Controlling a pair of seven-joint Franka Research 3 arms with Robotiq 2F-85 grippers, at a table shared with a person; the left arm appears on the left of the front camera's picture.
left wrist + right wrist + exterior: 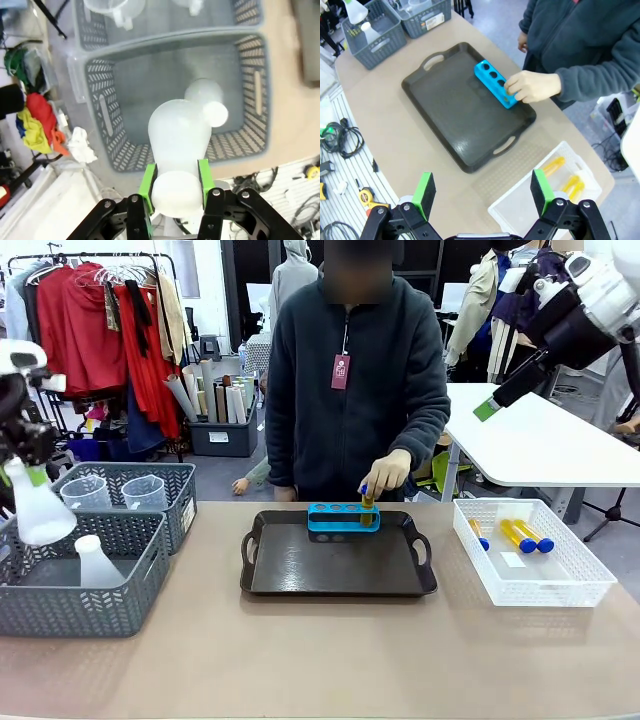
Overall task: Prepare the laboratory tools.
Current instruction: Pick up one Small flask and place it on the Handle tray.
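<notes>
Tan table (300,670), with a clothes rack (100,330) and a white side table (540,440) behind the person. My left gripper (176,181) pinches a conical flask (177,140) above the front grey basket (100,110), which holds a second flask (206,97). My right gripper (482,189) is spread wide, high at the right side of the table. The person's hand (532,86) holds a tube (367,500) at the blue rack (492,80) on the tray. Three tubes (525,536) lie in the white mesh bin (590,585).
</notes>
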